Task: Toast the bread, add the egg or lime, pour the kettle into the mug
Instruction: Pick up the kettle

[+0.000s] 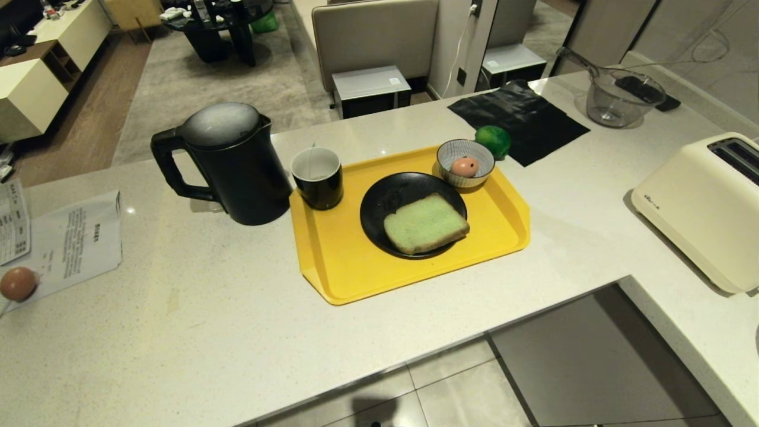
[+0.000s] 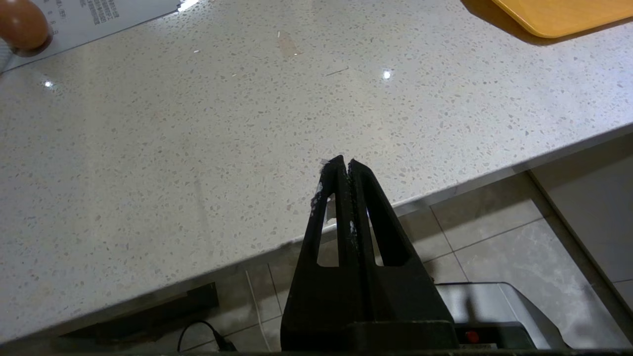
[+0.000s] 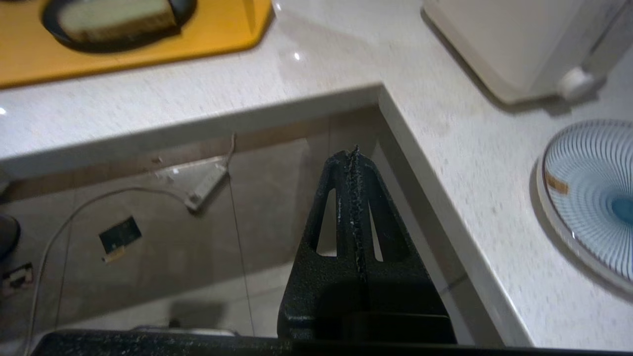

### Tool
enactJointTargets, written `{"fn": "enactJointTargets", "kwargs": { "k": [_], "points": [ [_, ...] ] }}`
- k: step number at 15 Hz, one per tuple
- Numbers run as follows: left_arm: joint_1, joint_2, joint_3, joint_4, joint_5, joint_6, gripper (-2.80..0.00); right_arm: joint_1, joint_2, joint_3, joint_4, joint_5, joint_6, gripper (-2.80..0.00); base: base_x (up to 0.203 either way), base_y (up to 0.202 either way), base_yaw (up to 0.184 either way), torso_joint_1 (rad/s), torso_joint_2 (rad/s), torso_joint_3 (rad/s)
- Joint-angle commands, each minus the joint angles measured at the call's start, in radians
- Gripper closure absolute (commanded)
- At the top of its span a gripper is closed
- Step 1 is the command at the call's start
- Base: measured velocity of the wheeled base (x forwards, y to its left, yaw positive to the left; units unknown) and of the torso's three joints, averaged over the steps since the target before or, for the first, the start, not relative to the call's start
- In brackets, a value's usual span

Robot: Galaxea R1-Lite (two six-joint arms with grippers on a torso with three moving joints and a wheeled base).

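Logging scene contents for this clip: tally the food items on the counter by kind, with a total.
Eggs: 2, one in the small bowl, one on the paper.
Bread slices: 1, on the black plate.
Limes: 1, beside the tray.
Total: 4

Your head camera looks down from above across the whole counter. Both wrist cameras sit low and close at its near edge, facing forward. The right wrist view shares the yellow tray and toaster with it.
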Motion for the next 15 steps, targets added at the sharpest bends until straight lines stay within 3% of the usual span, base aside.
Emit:
{"fn": "enactJointTargets", "kwargs": {
  "k": [1,15],
  "points": [
    [-0.001,0.001,0.0,0.0,0.0,0.0,0.0,0.0,0.002,0.02,0.074,-0.011,-0.001,0.0,0.0,0.0,0.0,0.0,0.0,0.0],
    [0.0,0.001,-0.001,0.0,0.0,0.003,0.0,-0.001,0.002,0.019,0.074,-0.016,0.011,0.0,0.0,0.0,0.0,0.0,0.0,0.0]
  ]
}}
